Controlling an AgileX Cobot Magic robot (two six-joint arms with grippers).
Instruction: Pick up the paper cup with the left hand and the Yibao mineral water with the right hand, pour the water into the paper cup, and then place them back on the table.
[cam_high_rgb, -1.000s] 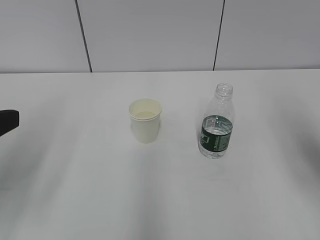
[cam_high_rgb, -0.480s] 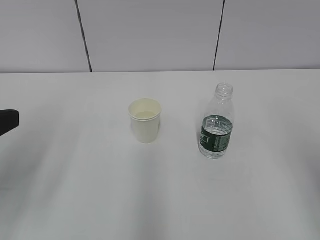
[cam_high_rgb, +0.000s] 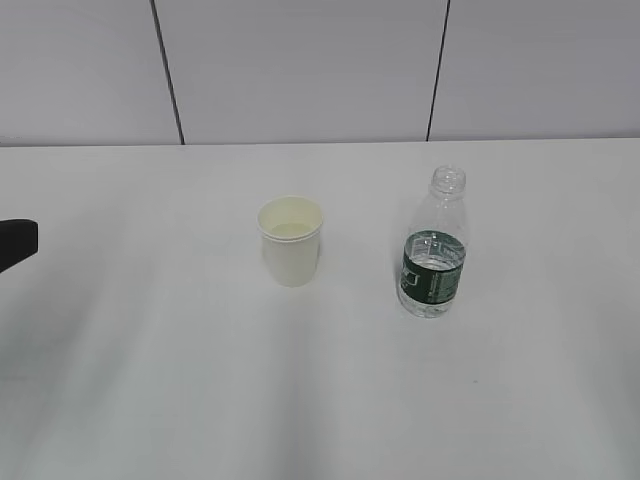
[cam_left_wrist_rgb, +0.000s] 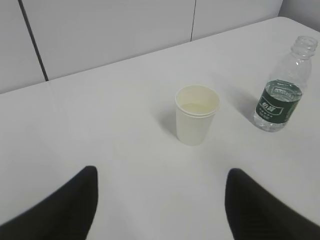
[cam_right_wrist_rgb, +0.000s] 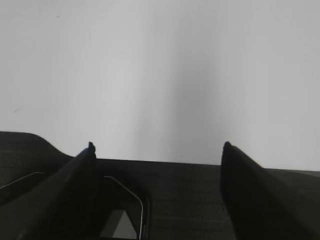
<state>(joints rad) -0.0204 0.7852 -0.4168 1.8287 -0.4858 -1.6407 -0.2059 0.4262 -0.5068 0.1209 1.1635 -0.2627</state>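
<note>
The left hand (cam_left_wrist_rgb: 159, 192) held its two black fingers spread wide apart with nothing between them, and only their blurred tips (cam_left_wrist_rgb: 75, 200) showed at the bottom of its wrist view. In the exterior view a small black part of that arm (cam_high_rgb: 15, 243) poked in at the left edge. The right hand (cam_right_wrist_rgb: 157, 150) also had its fingers parted and empty, pointed low.

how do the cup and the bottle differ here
The cup is short, opaque and off-white; the bottle is about twice as tall, clear, with a dark green label. The cup has a wide rolled rim, the bottle a narrow threaded neck without a cap. Both stand upright and apart on the table, neither held.
</note>
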